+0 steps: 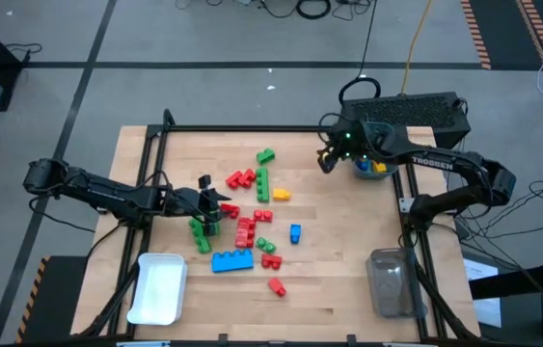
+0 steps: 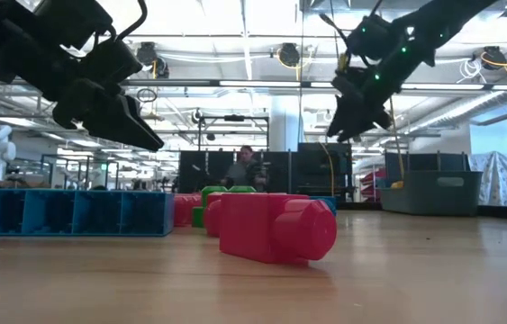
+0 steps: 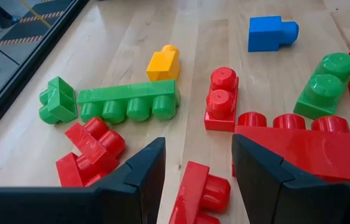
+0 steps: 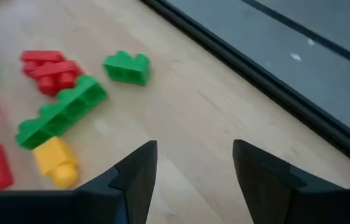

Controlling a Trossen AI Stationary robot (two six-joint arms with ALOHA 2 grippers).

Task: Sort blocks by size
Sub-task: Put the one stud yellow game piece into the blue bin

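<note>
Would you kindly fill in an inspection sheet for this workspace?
Surface: wooden table, black frame.
Job's things: blocks scattered mid-table; long blue bar nearest the front.
Clutter: white bin front left, clear bin front right, teal bin at the right edge.
Grippers: left gripper open over red blocks; right gripper open, empty, raised.
Cables: yellow cable on the floor.
Surroundings: a person far behind.

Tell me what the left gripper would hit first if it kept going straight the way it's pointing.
Probably the small red brick lying between the open fingers of the left gripper. Beyond it lies a two-stud red brick. Depth is hard to judge from the wrist view, so the gripper could pass above the first one.
</note>
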